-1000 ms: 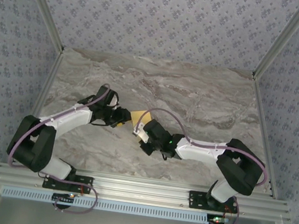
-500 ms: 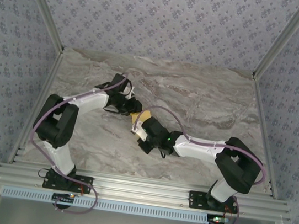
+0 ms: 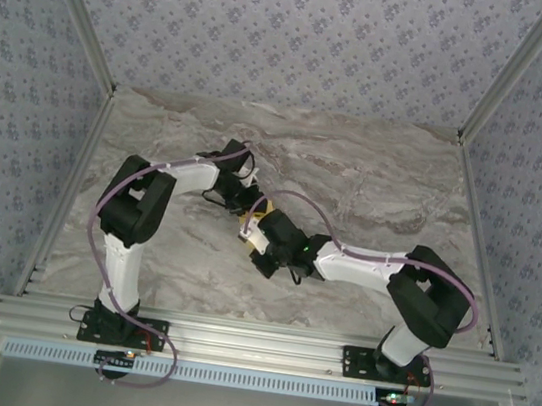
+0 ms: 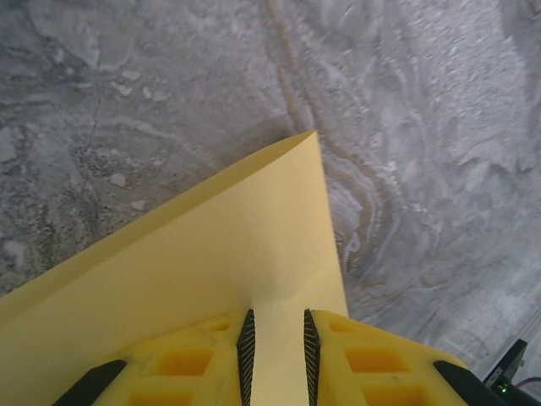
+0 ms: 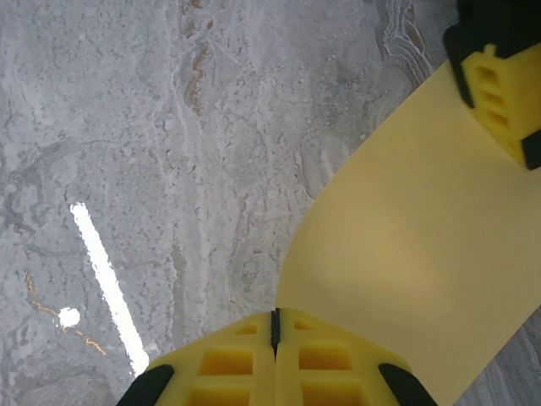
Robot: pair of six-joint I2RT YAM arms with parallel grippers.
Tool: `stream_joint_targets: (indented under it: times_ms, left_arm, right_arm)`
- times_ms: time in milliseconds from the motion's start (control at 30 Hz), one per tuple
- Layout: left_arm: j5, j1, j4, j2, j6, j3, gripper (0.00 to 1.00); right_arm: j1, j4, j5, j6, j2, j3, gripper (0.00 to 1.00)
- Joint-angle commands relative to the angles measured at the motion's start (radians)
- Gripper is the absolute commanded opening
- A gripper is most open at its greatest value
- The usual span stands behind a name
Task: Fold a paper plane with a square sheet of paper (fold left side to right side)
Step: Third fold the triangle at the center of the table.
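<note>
The square sheet of paper (image 3: 264, 208) is yellow and lies bent between the two grippers at the table's middle. In the left wrist view the sheet (image 4: 211, 271) shows two layers, with a corner pointing away. My left gripper (image 4: 276, 315) hangs over it with its jaws a narrow gap apart, and the paper shows face-on through the gap. My right gripper (image 5: 275, 313) is shut, and the curved sheet (image 5: 406, 237) starts at its jaw seam and runs under its right finger. I cannot tell whether it is clamped. The left gripper's finger (image 5: 499, 93) rests on the sheet's far end.
Both arms meet over the marble table (image 3: 384, 189), the left gripper (image 3: 250, 202) just beyond the right gripper (image 3: 250, 235). Aluminium posts and patterned walls close the sides and back. A metal rail (image 3: 252, 340) runs along the near edge.
My left arm has swung right with its elbow raised, and its gripper has moved along the paper to a spot close to the right gripper. The right arm has barely moved.
</note>
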Motion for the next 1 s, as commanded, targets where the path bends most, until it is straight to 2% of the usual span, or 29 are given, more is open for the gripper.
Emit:
stream_joint_targets:
  times_ms: [0,233,333,600,967]
  left_arm:
    - [0.013,-0.006,-0.035,0.017,0.035,0.030,0.24]
    - [0.012,-0.008,-0.025,0.033,0.039,-0.006,0.23]
    - [0.013,-0.009,-0.019,0.034,0.039,-0.017,0.22]
    - [0.016,-0.013,-0.013,0.037,0.033,-0.028,0.22]
    - [0.019,-0.020,-0.011,0.038,0.025,-0.027,0.22]
  right_arm:
    - [-0.033,-0.038,-0.085,0.031,0.016,0.040,0.00]
    - [-0.155,-0.055,-0.302,0.076,0.046,0.059,0.00]
    - [-0.194,-0.072,-0.350,0.079,0.064,0.077,0.00]
    - [-0.271,-0.111,-0.390,0.103,0.120,0.127,0.00]
    - [-0.301,-0.150,-0.369,0.127,0.174,0.170,0.00]
